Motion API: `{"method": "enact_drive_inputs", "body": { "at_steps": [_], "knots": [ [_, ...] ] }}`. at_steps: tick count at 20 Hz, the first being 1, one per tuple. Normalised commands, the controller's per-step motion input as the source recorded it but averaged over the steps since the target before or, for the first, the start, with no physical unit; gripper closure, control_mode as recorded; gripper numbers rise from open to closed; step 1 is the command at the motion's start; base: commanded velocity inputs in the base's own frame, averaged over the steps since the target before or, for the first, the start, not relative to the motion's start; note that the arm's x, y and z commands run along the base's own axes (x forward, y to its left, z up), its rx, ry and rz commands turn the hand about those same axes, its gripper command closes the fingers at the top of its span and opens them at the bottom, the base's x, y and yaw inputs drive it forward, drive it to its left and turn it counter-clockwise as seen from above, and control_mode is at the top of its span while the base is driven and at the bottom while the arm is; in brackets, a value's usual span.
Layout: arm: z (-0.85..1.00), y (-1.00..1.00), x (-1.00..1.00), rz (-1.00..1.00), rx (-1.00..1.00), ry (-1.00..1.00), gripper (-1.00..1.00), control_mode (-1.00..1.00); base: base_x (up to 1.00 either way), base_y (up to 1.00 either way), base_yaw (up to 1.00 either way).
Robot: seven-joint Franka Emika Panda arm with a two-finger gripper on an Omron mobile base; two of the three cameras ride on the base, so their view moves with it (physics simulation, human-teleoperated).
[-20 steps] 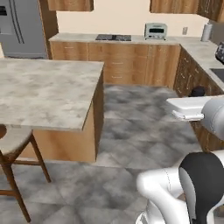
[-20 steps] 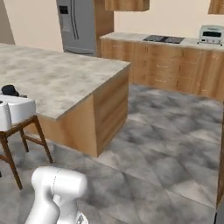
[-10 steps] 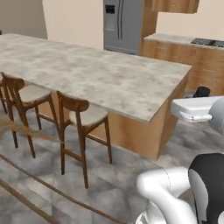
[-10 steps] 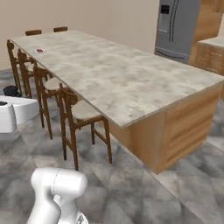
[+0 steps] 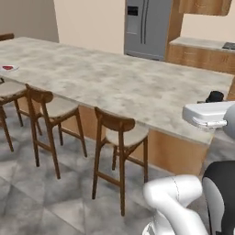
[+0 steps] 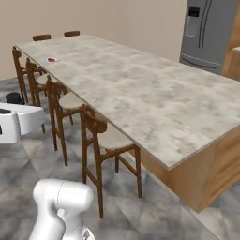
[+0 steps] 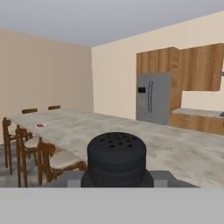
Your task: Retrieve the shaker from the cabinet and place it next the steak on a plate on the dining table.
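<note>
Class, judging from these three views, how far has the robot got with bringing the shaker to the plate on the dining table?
Done: the shaker is out of the cabinet. In hand: it sits in the gripper, close before the hand camera. Left: the plate with the steak lies far along the dining table, so the shaker must go there.

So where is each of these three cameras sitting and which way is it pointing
Left base view: behind the arm's left, facing the dining table; white arm at lower right.
Right base view: behind the arm's right, along that table toward the plate; arm at lower left.
Hand view: on the hand, over the shaker, toward the fridge.
Shared: table, chairs, plate, fridge.
</note>
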Motion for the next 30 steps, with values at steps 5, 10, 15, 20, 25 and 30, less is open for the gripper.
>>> {"method": "enact_drive_inputs", "body": {
  "at_steps": [5, 10, 15, 20, 25, 30],
  "knots": [
    [0.00, 0.00, 0.00, 0.00, 0.00, 0.00, 1.00, 1.00, 0.94, 1.00, 0.00],
    [0.00, 0.00, 0.00, 0.00, 0.00, 0.00, 1.00, 1.00, 1.00, 1.00, -0.04],
    [0.00, 0.00, 0.00, 0.00, 0.00, 0.00, 1.00, 1.00, 1.00, 1.00, -0.05],
    [0.00, 0.00, 0.00, 0.00, 0.00, 0.00, 1.00, 1.00, 1.00, 1.00, -0.01],
    [0.00, 0.00, 0.00, 0.00, 0.00, 0.00, 1.00, 1.00, 1.00, 1.00, -0.06],
    [0.00, 0.00, 0.00, 0.00, 0.00, 0.00, 1.00, 1.00, 1.00, 1.00, -0.08]
  ]
}}
